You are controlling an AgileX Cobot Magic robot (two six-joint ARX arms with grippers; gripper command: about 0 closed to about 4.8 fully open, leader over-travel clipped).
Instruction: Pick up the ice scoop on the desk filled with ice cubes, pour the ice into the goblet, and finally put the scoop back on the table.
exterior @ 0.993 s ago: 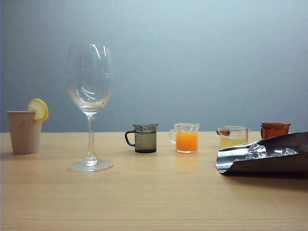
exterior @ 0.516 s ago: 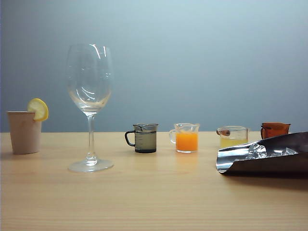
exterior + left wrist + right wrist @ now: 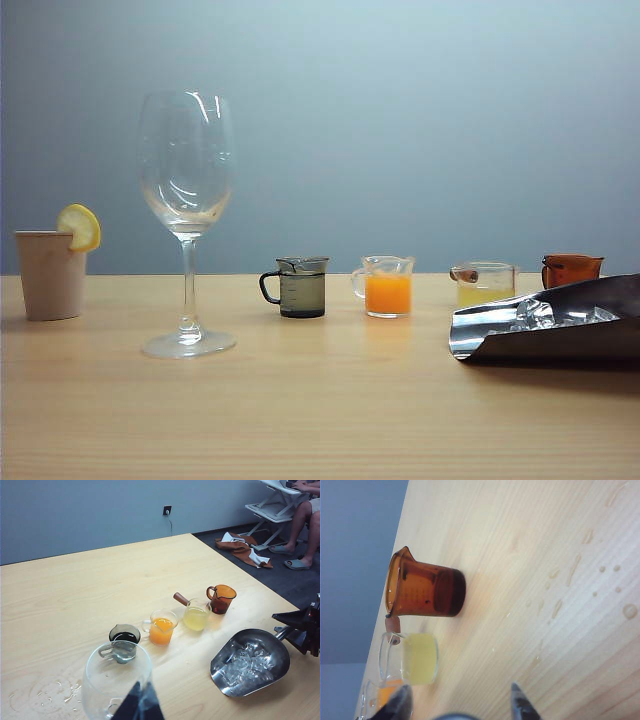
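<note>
We see the table (image 3: 300, 420), a wide light-wood top. On it stands the goblet (image 3: 187, 215), upright and empty, well to the left. The ice scoop (image 3: 560, 325) lies on the table at the right edge, its bowl holding the ice cubes (image 3: 545, 315). Behind runs a row of small jugs: a dark one (image 3: 298, 287), an orange one (image 3: 387, 286), a yellow one (image 3: 484, 283) and a brown one (image 3: 571, 269). A beige cup (image 3: 50, 273) with a lemon slice (image 3: 80, 227) sits far left.

The right gripper (image 3: 462, 702) holds the scoop's handle (image 3: 451, 716), fingers closed on it from either side. The left gripper (image 3: 140, 707) hangs above the goblet; its fingers are shut on nothing.
</note>
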